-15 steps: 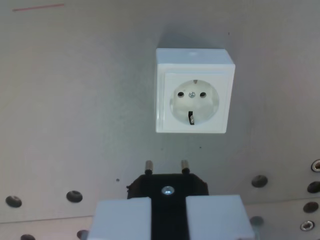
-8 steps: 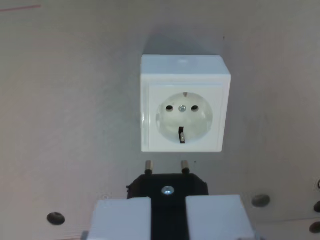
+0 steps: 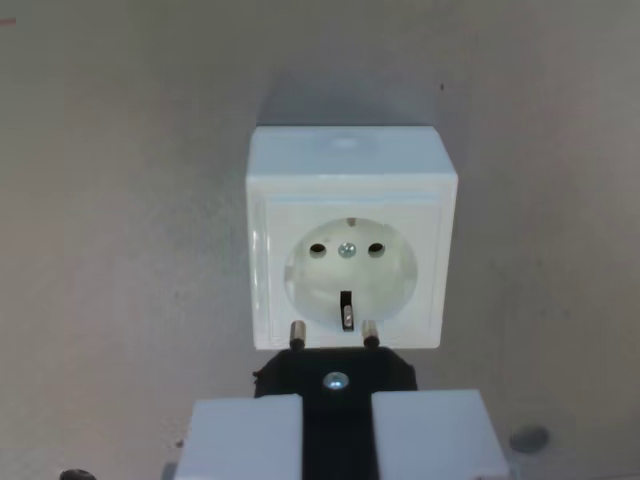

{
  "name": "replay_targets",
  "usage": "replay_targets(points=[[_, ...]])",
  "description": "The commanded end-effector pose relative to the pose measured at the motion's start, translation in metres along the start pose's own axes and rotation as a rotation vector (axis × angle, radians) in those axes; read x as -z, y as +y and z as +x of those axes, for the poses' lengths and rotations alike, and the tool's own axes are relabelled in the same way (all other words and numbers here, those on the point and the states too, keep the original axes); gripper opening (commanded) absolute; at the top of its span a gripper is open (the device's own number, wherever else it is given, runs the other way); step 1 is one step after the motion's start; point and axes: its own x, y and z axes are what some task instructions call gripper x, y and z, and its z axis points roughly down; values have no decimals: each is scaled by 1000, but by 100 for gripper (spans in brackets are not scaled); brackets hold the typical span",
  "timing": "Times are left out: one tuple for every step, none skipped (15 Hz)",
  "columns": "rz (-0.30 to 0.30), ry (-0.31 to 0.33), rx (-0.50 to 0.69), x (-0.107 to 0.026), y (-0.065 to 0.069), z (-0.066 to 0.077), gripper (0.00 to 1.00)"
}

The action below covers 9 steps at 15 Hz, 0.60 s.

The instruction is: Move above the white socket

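The white socket [image 3: 350,255] fills the centre of the wrist view, a square box with a round recess, two pin holes and a centre screw. My gripper [image 3: 337,430] sits at the bottom edge, its two pale fingers [image 3: 245,438] shut on a black plug [image 3: 335,378]. The plug's two metal pins point up and overlap the socket's lower edge in the picture. How far the pins stand off the socket face cannot be told.
The socket is mounted on a plain grey board [image 3: 120,200]. A dark hole [image 3: 528,438] shows at the lower right and another [image 3: 75,476] at the bottom left edge.
The camera has come closer: the socket looks larger and has shifted down and left in the picture, so the pins now reach its lower edge. The grip on the plug is unchanged.
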Motion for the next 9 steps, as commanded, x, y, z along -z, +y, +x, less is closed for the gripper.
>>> replay_targets(points=[[-27,123,13,-9,6,-7,0],[-27,123,13,-11,6,-8,0],[-27,121,13,-13,7,-8,0],[-28,121,13,-15,8,-9,0],[-28,121,14,-17,8,-9,0],[-28,120,14,-18,8,-9,0],[-27,119,14,-19,9,-9,0],[-27,120,15,-21,9,-9,0],[-27,120,14,-21,9,-10,0]])
